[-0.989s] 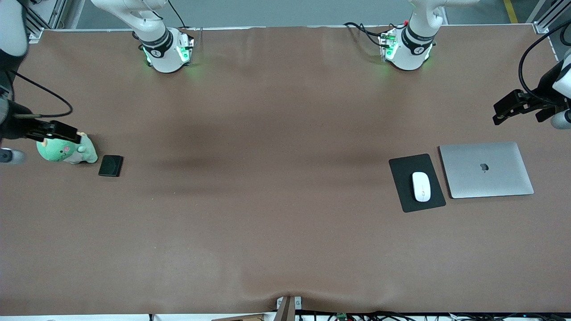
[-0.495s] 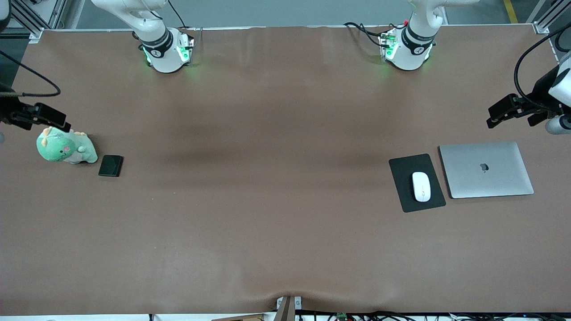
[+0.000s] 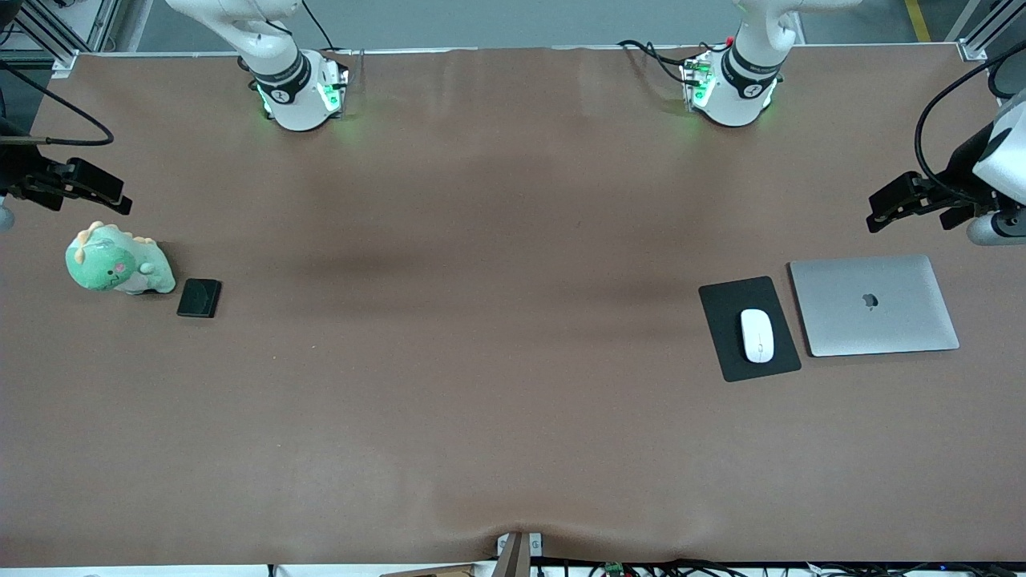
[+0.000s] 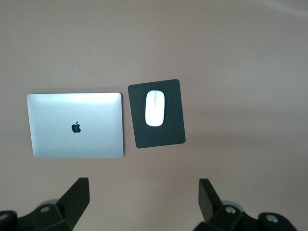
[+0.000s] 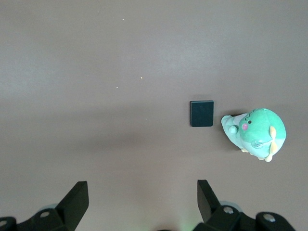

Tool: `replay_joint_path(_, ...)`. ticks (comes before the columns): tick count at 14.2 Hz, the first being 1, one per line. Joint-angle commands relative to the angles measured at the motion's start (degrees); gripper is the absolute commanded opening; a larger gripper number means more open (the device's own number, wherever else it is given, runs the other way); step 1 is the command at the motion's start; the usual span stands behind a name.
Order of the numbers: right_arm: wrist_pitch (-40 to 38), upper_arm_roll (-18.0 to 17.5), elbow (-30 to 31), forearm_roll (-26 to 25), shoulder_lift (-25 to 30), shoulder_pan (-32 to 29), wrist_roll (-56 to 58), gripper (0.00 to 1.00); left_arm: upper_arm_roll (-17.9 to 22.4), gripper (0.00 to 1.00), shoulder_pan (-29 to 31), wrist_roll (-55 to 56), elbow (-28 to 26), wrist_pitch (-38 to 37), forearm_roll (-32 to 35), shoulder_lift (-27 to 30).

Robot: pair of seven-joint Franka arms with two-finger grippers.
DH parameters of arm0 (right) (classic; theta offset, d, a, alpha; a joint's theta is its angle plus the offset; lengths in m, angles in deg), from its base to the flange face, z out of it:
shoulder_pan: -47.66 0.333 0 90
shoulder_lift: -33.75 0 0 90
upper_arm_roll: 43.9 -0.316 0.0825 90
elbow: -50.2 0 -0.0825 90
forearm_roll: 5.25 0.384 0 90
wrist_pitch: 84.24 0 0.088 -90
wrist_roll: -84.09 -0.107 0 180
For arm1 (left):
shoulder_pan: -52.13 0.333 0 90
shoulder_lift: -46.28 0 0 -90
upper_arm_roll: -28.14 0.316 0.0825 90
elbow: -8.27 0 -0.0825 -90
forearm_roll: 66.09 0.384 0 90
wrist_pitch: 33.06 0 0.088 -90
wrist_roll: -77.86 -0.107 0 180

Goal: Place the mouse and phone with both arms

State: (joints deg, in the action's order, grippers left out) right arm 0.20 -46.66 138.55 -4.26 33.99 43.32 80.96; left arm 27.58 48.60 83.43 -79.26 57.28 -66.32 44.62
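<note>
Mouse [image 3: 757,335] lies on black pad [image 3: 749,328], just beside closed laptop [image 3: 874,304]. Phone [image 3: 199,297] flat on table [image 3: 497,320], just beside green plush [image 3: 117,266]. Left gripper [image 3: 910,200] over table near laptop, fingers spread, empty. Right gripper [image 3: 84,186] above plush, likewise spread, empty.

Robotics lab, brown-covered table [image 3: 513,417], aluminium frame rails [image 3: 56,48], trailing cables [image 3: 665,60]

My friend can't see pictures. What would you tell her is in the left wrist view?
A white mouse lies on a black pad, with a closed silver laptop beside the pad, all on a brown table. The left claw hangs open above them, holding nothing.
</note>
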Motion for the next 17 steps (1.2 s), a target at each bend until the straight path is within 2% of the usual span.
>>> replay_joint_path(1, 0.1, 0.0, 1.9, -0.2, 2.1, -0.3, -0.6, 1.0, 0.3, 1.0, 0.5, -0.9, 1.1, -0.7, -1.3, -0.3)
replay_joint_path(4, 0.1, 3.5, 1.7, -0.2, 2.2, 2.7, 0.0, 1.0, 0.2, 1.0, 0.4, -0.8, 2.2, -3.6, -1.2, 0.4)
replay_joint_path(17, 0.8, 3.4, 1.4, -0.5, 1.8, 2.6, -0.5, 1.0, 0.6, 1.0, 0.5, -0.5, 2.7, -5.6, -0.6, 0.3)
